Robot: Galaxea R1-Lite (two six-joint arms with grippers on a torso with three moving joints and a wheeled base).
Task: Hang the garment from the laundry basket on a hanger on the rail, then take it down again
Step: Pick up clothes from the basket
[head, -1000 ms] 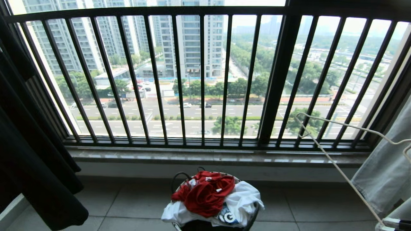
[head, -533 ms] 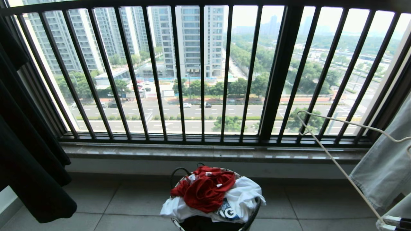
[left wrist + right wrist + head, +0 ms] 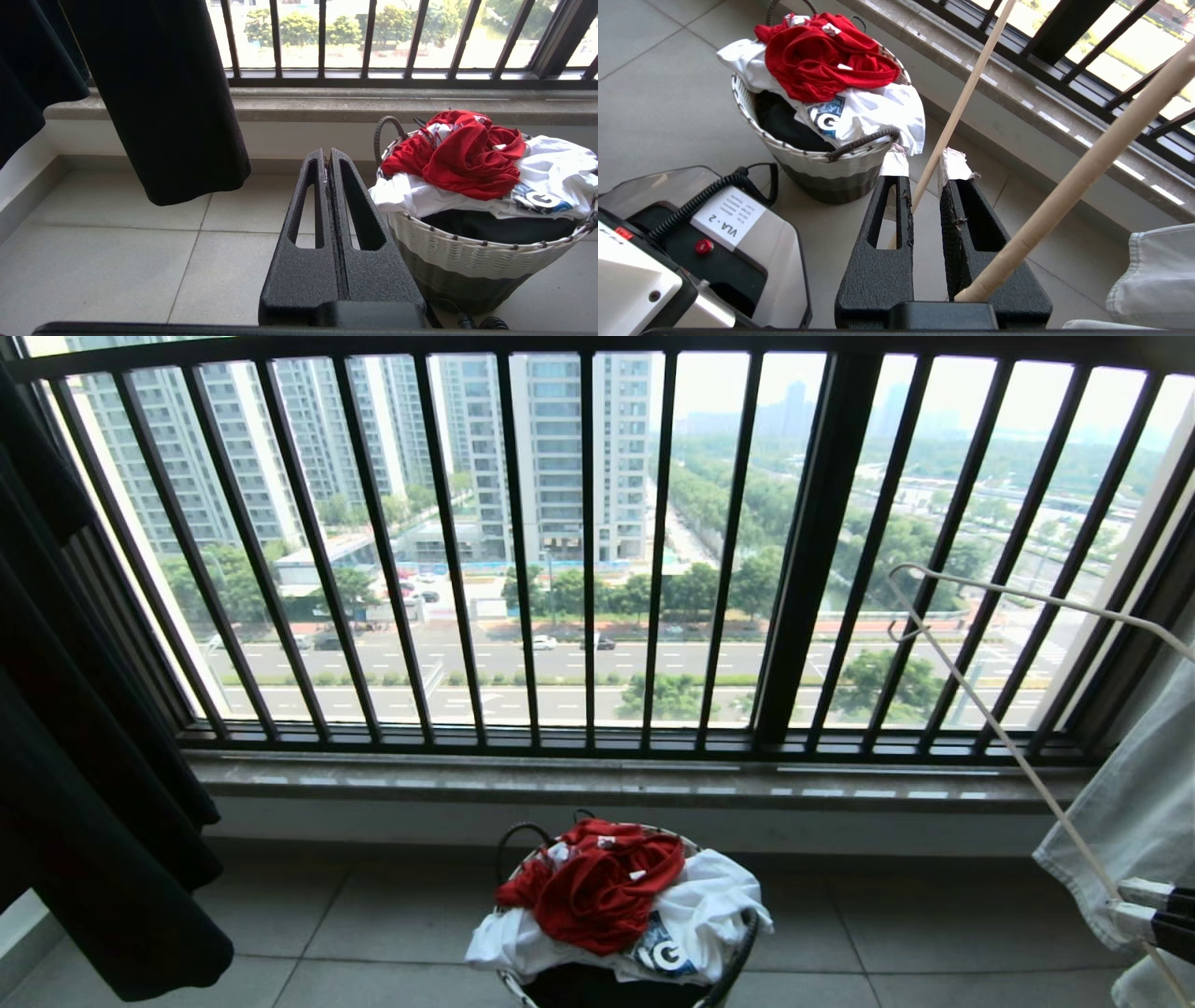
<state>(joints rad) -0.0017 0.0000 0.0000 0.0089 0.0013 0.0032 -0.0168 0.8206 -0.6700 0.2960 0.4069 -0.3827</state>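
The red garment (image 3: pixel 597 887) lies crumpled on top of the laundry basket (image 3: pixel 739 947) on the tiled floor below the window. It also shows in the left wrist view, garment (image 3: pixel 467 154) over the basket's white woven rim (image 3: pixel 467 252), and in the right wrist view, garment (image 3: pixel 822 56) and basket (image 3: pixel 817 163). My right gripper (image 3: pixel 1134 907) at the far right edge is shut on the thin white hanger (image 3: pixel 980 709), which slants up toward the window. A hanger rod (image 3: pixel 966 93) runs between the taped tips of the right gripper (image 3: pixel 922 163). My left gripper (image 3: pixel 327 156) is shut and empty, low beside the basket. The rail is out of view.
A white printed shirt (image 3: pixel 709 905) lies under the red one. A black garment (image 3: pixel 93 803) hangs at the left, a pale grey one (image 3: pixel 1139 803) at the right. The dark barred window railing (image 3: pixel 588 551) and stone sill (image 3: pixel 607 784) stand behind. My base (image 3: pixel 691 233) is beside the basket.
The right gripper has risen into view at the right edge, lifting the hanger higher against the window. The view tilted slightly early on. Basket and left gripper unchanged.
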